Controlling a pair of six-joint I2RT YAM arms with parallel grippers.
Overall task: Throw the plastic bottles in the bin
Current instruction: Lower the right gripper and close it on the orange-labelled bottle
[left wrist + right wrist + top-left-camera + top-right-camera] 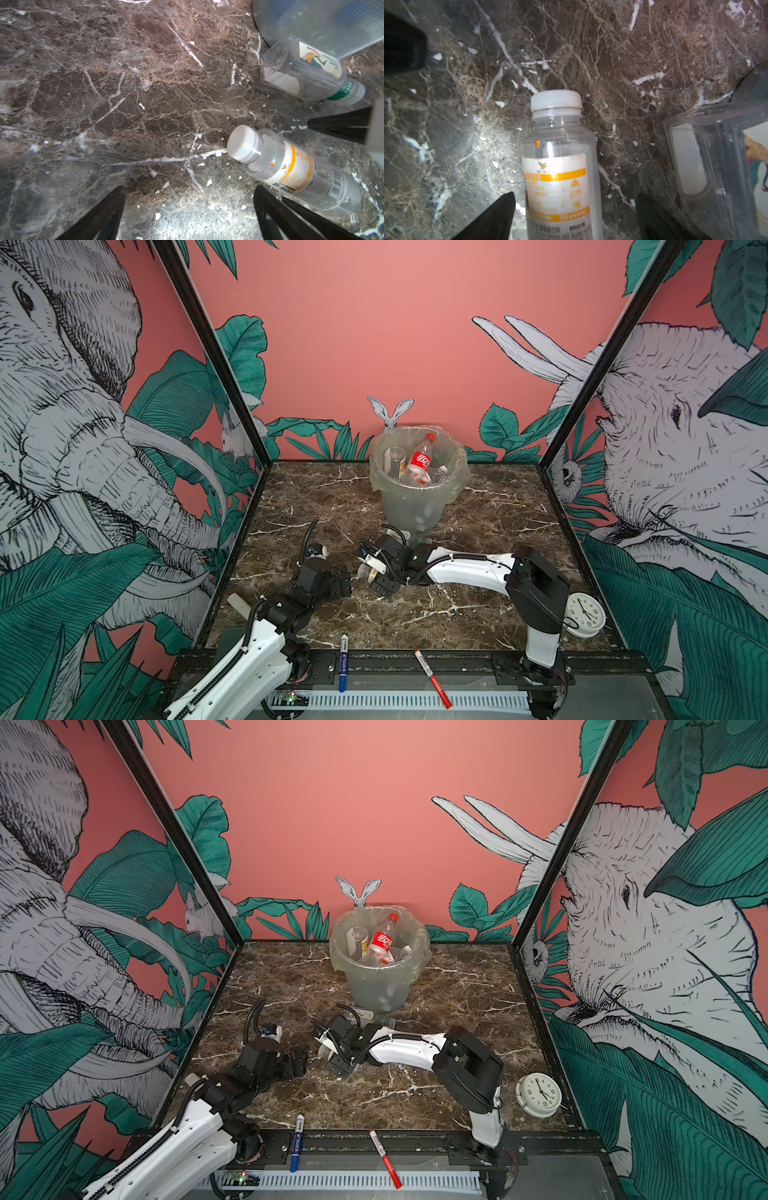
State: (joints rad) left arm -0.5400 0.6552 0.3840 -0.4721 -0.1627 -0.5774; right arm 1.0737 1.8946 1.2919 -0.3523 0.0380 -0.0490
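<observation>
Nearest, across the black front rail: blue marker and red marker, well apart. Off to the right, near the edge of the table: round white clock. Underfoot, glossy dark brown marble with white veins.

Left gripper: spread wide over bare marble, holding nothing. Right gripper: low, reaching toward the middle, jaws wide apart on either side of the white-capped bottle, a gap at each flank, gripping nothing. Round clear plastic, lying flat, white-and-orange label, cap toward the left gripper.

Just beyond: square bottle, clear, flat-sided, green at the neck, on its side against the foot of the bin, largely hidden by the right arm in both top views.

Farthest, by the back wall: round translucent grey-green bucket, thin clear bag folded over the rim, several bottles inside, among them a red-labelled bottle leaning upward.
</observation>
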